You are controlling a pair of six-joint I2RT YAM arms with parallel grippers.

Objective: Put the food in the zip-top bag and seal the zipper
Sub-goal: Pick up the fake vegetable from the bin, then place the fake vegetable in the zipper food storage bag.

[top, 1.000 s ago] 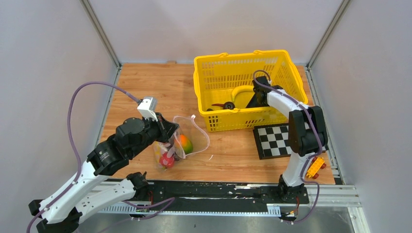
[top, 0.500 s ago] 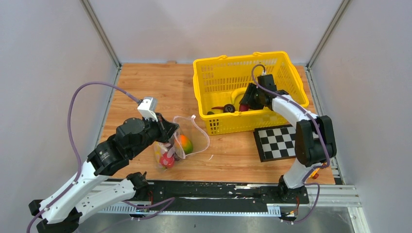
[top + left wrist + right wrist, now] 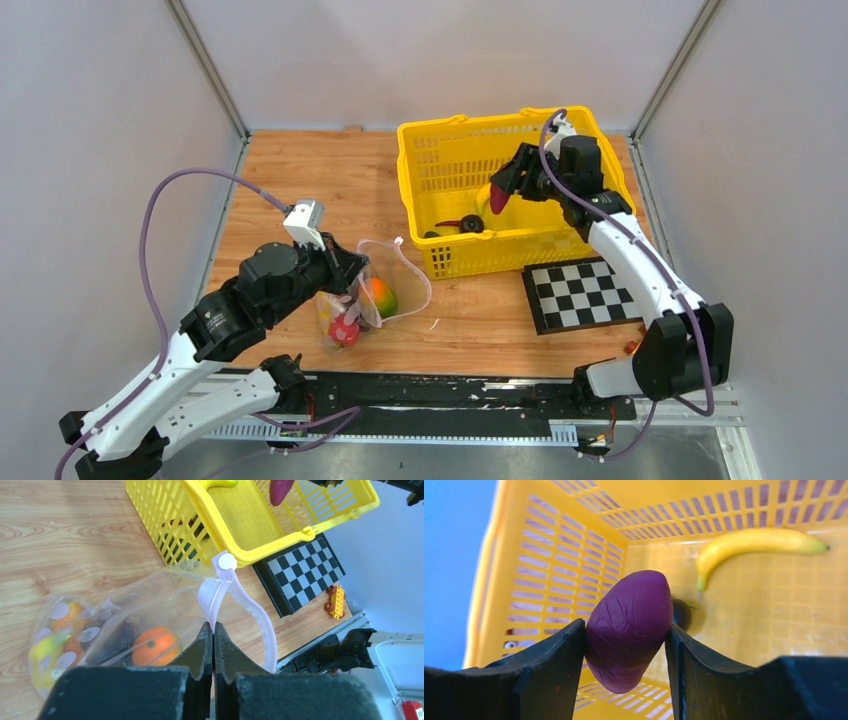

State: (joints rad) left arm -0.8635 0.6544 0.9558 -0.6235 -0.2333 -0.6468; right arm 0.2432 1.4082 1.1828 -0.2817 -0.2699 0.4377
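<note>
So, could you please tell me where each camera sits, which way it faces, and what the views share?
Top external: fixed above and behind the arms, looking down at the table; both arms show, left tool at the zip-top bag, right tool over the yellow basket.
Left wrist: looks along its shut fingers pinching the zipper, towards the basket and checkerboard.
Right wrist: looks into the basket past its fingers clamping a purple food piece; banana beyond.
Shared: all three show the basket.
</note>
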